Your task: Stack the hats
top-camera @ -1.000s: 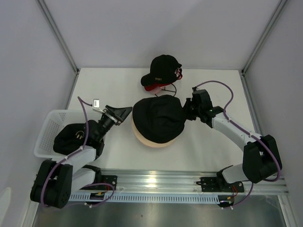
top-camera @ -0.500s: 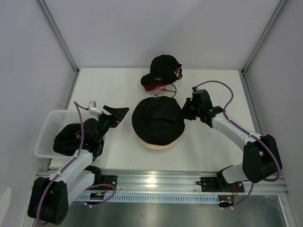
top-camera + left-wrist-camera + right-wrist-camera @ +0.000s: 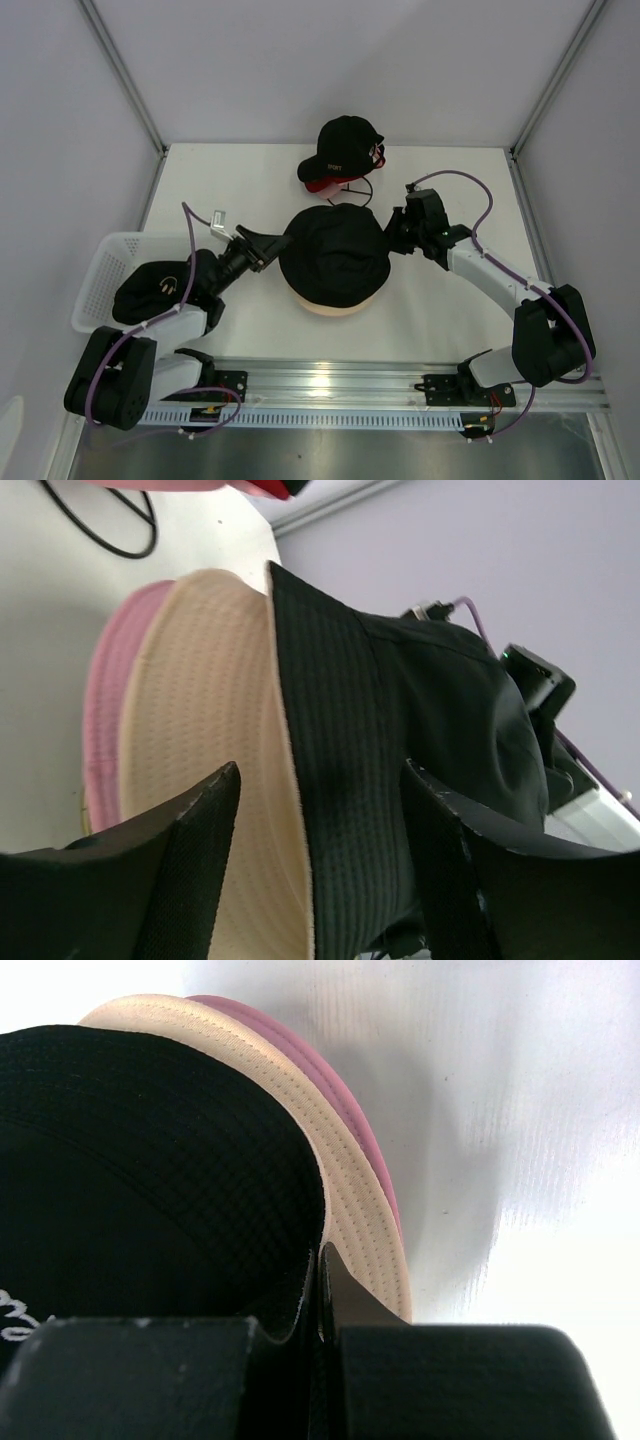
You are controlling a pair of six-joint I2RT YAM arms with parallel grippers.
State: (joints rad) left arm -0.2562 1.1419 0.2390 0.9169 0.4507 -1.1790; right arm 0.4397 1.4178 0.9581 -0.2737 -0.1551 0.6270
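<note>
My right gripper (image 3: pixel 320 1260) pinches black bucket hat (image 3: pixel 335 255) brim; my left gripper (image 3: pixel 272 246) gapes wide at opposite edge. Risk: uneven tug slides black bucket hat off beige hat (image 3: pixel 200 710).

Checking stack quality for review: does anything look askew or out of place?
The black bucket hat sits off-centre on the beige hat, whose brim shows mostly at the near side. The right tool grips the black brim.
</note>
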